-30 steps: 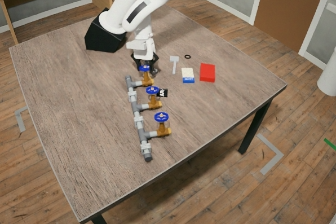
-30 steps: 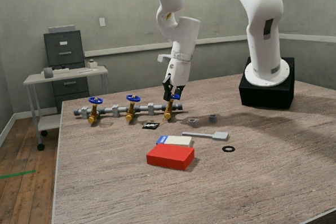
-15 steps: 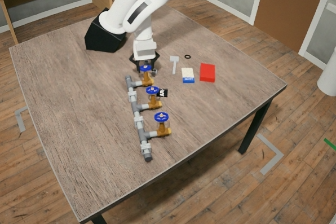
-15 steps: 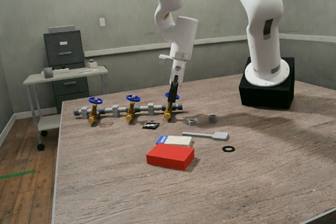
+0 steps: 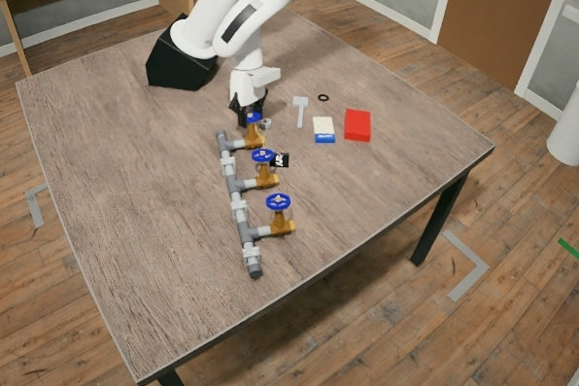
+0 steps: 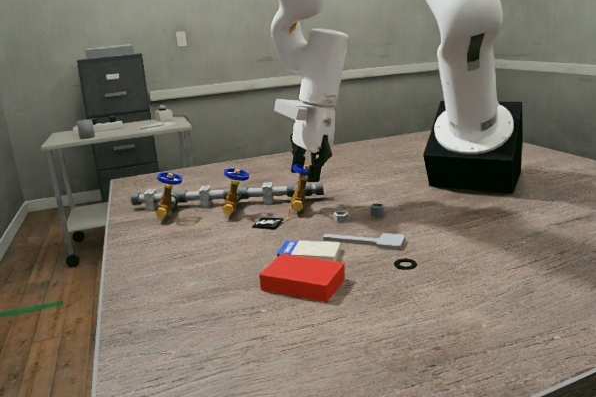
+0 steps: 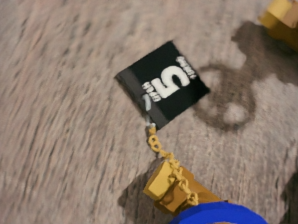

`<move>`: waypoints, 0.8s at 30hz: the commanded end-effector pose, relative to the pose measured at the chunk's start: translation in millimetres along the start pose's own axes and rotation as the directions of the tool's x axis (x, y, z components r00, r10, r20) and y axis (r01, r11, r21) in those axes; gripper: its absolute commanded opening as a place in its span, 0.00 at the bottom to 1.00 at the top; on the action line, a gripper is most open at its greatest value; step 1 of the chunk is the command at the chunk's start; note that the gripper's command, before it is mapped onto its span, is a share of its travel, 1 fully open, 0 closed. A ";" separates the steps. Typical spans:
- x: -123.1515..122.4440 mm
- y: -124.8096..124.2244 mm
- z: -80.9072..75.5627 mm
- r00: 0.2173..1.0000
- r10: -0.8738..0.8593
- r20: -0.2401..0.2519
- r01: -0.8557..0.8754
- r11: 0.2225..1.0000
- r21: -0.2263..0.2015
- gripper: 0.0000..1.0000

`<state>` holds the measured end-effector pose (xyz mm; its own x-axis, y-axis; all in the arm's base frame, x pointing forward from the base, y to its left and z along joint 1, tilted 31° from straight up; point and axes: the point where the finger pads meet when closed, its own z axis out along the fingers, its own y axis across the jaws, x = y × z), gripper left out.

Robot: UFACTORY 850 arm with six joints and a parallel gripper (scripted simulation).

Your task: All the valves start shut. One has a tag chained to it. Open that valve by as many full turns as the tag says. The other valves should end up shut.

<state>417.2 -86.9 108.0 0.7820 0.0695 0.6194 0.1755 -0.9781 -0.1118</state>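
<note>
A grey pipe [image 5: 233, 184] [image 6: 215, 194] carries three brass valves with blue handwheels. My gripper [image 5: 252, 118] [image 6: 306, 169] stands upright over the valve nearest the robot base and is shut on its handwheel [image 5: 253, 118] [image 6: 300, 169] [image 7: 220, 215]. A black tag [image 7: 165, 85] [image 6: 267, 222] [image 5: 281, 159] reading 5 lies flat on the table, joined by a gold chain [image 7: 167, 160] to this valve's brass body [image 7: 170, 190]. The middle valve [image 5: 261, 155] [image 6: 236, 174] and the far valve [image 5: 278, 201] [image 6: 169, 178] stand free.
A red block [image 5: 357, 124] [image 6: 302, 277], a white and blue box [image 5: 323, 129] [image 6: 310, 248], a grey T-shaped tool [image 5: 300, 108] [image 6: 370, 239], a black ring [image 5: 327, 98] [image 6: 405, 260], a grey nut [image 5: 265, 122] [image 6: 340, 216] and a grey cap [image 6: 377, 210] lie near the valves. The black robot base [image 5: 180, 67] [image 6: 472, 164] stands behind.
</note>
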 end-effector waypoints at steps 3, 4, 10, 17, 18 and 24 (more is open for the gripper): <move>0.4 0.2 -0.1 0.933 -0.359 -0.007 0.359 0.933 -0.026 0.00; 0.4 0.2 -0.1 0.916 -0.401 -0.005 0.400 0.916 -0.026 0.00; 0.4 0.2 -0.1 0.779 -0.627 0.004 0.627 0.779 -0.024 0.00; 0.4 0.2 -0.1 0.572 -0.820 0.010 0.820 0.571 -0.032 0.00; 0.4 0.2 -0.1 0.537 -0.844 0.012 0.843 0.536 -0.034 0.00; 0.4 0.2 -0.1 0.338 -0.941 0.025 0.940 0.336 -0.062 0.00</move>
<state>417.3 -86.8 108.0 0.2541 0.8738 0.4146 0.7644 -0.4440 0.4674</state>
